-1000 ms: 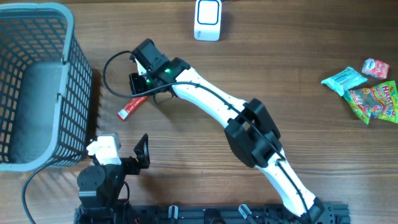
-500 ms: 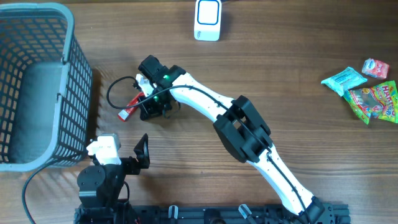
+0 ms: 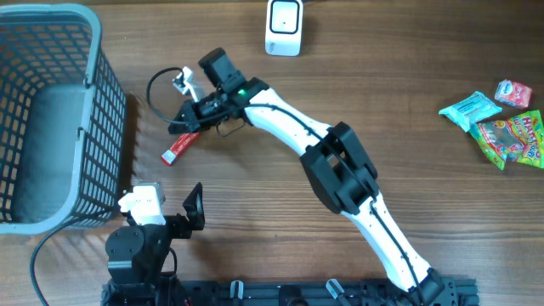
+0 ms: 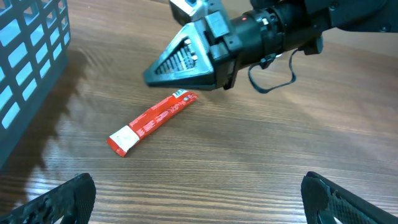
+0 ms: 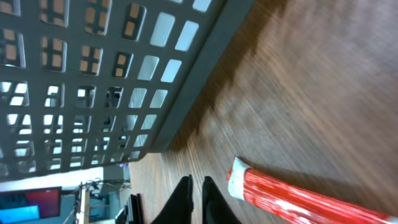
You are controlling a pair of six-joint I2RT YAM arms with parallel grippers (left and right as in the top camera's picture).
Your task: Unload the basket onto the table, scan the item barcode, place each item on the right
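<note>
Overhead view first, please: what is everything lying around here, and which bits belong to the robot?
table: one, brown wood, under everything
basket: one, grey-blue mesh, far left
scanner: one, white, top centre
stick packet: one, red, flat on the wood beside the basket
snack packets: about four, teal, pink and green, right edge
left arm: one, black, bottom left, jaws wide open
right arm: one, white and black, stretched across to the stick packet, jaws shut, not holding it

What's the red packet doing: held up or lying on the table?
Lying on the table. The red packet rests flat, with the shut right gripper beside it, not around it.
</note>
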